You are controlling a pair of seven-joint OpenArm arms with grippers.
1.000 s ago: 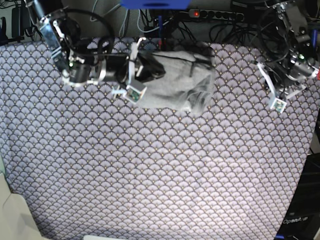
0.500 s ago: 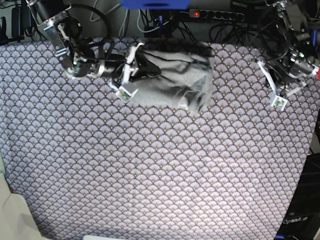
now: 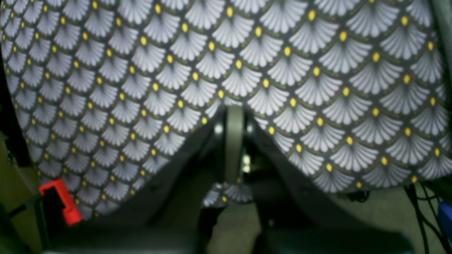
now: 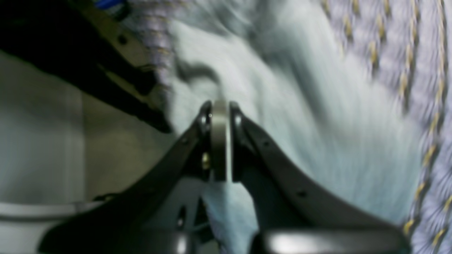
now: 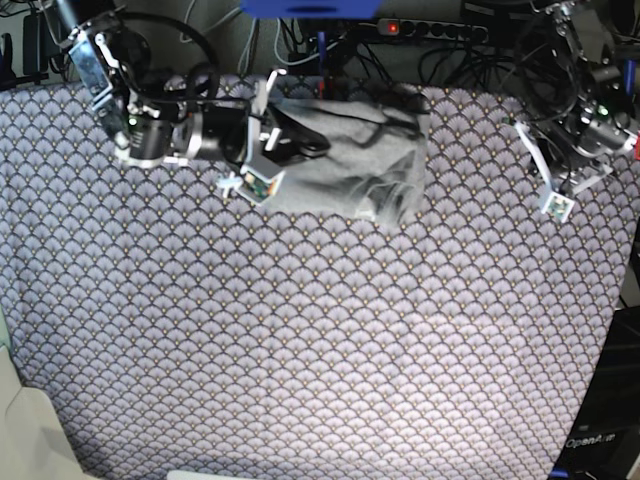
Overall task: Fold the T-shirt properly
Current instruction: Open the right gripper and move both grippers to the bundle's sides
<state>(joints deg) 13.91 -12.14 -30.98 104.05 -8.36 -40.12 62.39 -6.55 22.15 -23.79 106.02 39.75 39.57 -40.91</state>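
Observation:
The light grey T-shirt (image 5: 352, 165) lies bunched at the back middle of the table, with creases and a darker fold at its right side. In the base view my right gripper (image 5: 303, 140) is at the shirt's left edge. In the right wrist view it (image 4: 219, 109) is shut, with pale shirt cloth (image 4: 282, 116) ahead of it and a strip of it running down between the fingers. My left gripper (image 5: 572, 165) is at the table's back right, well apart from the shirt. In the left wrist view it (image 3: 233, 113) is shut and empty above the patterned cloth.
A purple-grey scallop-patterned cloth (image 5: 300, 330) covers the table; it also shows in the left wrist view (image 3: 282, 53). Cables and a power strip (image 5: 430, 30) lie behind the back edge. A red clip (image 3: 61, 201) sits at the table edge near my left gripper.
My right gripper has ended about where it was at the shirt's left edge, a touch to the left, and the cloth there reaches slightly further left. The left arm has barely moved.

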